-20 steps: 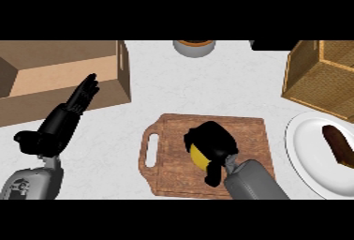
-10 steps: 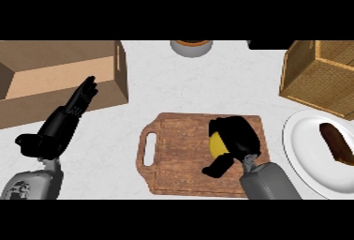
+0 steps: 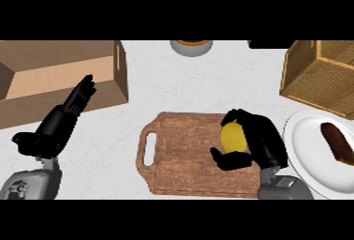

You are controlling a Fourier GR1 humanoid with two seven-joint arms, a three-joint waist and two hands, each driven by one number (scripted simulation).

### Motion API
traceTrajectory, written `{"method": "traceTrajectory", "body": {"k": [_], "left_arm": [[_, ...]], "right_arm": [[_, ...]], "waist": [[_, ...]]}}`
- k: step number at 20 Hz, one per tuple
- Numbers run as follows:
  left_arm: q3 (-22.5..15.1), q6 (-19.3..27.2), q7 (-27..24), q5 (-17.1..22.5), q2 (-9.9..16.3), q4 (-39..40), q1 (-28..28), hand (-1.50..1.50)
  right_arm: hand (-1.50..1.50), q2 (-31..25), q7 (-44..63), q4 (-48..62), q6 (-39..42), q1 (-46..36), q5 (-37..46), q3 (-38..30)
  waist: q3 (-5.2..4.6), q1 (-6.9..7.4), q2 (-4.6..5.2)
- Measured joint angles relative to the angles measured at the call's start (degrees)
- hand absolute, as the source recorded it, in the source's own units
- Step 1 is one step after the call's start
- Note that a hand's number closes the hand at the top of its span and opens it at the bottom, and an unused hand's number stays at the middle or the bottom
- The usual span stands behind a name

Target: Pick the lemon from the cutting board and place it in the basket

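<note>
While white counter (image 3: 207,84) bears cutting board (image 3: 180,154), right robot hand (image 3: 256,140) grips lemon (image 3: 233,137).

Counted on the desk (image 3: 187,89): 1 lemon (image 3: 233,137), 1 cutting board (image 3: 187,154), 1 basket (image 3: 321,75), 1 plate (image 3: 311,154), 1 cardboard box (image 3: 48,79), 2 robot hands (left (image 3: 66,117), right (image 3: 259,140)).

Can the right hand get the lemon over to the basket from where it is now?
Probably yes. The right hand is curled round the lemon, and only bare counter lies between the cutting board and the basket.
</note>
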Motion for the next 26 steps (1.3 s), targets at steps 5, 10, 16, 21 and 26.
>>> {"method": "traceTrajectory", "body": {"k": [5,10,16,21,26], "left_arm": [[-0.6,0.9,0.2,-0.8,-0.8,0.2,-0.4,0.0],[0.1,-0.4,0.3,0.3,-0.1,-0.7,0.4,0.0],[0.2,-0.9,0.9,0.5,-0.1,-0.7,-0.3,0.0],[-0.8,-0.2,1.4,-0.5,-1.2,-1.7,-0.1,0.0],[-0.8,-0.5,1.8,-0.6,-1.1,-1.4,-1.1,0.0]], "right_arm": [[1.5,0.5,3.4,-13.1,-5.1,0.5,-7.0,0.7],[1.5,0.6,12.7,-28.1,-2.1,-0.3,-10.0,-1.3],[1.5,-1.9,25.3,-34.1,5.2,-9.8,-11.0,-8.4],[1.5,-5.0,29.3,-29.9,7.0,-18.6,-11.2,-13.8],[1.5,-7.9,28.1,-20.8,3.8,-25.6,-9.9,-18.7]], "waist": [[0.0,-0.19,-0.08],[-0.03,0.09,-0.06],[-0.04,0.55,0.12],[-0.04,0.84,0.21],[-0.04,1.07,0.3]]}}
